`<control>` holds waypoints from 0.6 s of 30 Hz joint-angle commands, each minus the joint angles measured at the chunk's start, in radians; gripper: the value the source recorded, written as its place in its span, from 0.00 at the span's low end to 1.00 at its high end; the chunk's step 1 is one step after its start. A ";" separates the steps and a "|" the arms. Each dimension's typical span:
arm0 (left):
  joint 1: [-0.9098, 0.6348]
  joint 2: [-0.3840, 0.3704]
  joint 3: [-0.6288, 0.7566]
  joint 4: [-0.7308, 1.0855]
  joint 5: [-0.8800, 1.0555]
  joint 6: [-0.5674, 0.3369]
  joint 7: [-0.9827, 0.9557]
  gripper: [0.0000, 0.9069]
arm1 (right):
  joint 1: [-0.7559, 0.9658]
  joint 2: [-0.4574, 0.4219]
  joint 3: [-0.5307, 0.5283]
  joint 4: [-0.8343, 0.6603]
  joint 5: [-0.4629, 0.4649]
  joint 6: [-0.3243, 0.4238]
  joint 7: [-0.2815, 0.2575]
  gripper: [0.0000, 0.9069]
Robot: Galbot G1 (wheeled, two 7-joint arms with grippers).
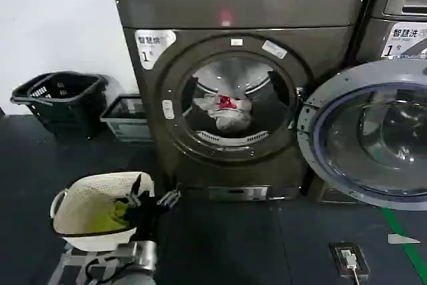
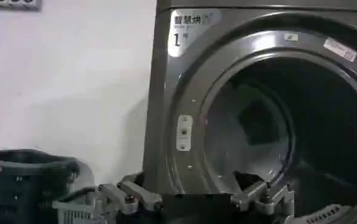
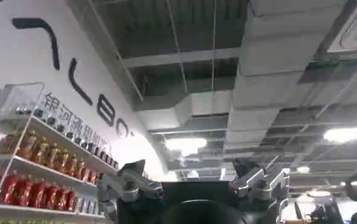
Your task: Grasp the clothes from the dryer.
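The dryer stands in the middle of the head view, dark bronze-grey, with its round door swung open to the right. The clothes, a white and grey bundle with a red patch, lie at the bottom of the drum. My left gripper is low in front of the dryer's left side, short of the porthole. In the left wrist view that gripper is open and empty, facing the porthole rim. My right gripper is open and empty, pointing up at a ceiling.
A white basket holding yellow-green and black fabric sits just left of my left gripper. Black baskets and a grey crate stand by the wall. A second machine adjoins on the right. A small device lies on the floor.
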 commanded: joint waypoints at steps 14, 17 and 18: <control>0.004 -0.003 -0.005 -0.016 0.001 0.003 0.002 1.00 | -0.010 0.013 0.010 -0.017 -0.034 0.044 -0.011 1.00; 0.003 -0.004 -0.005 -0.021 0.000 0.006 0.002 1.00 | -0.012 0.013 0.015 -0.018 -0.033 0.044 -0.016 1.00; 0.002 -0.005 -0.004 -0.023 -0.001 0.007 0.002 1.00 | -0.011 0.014 0.015 -0.018 -0.033 0.044 -0.017 1.00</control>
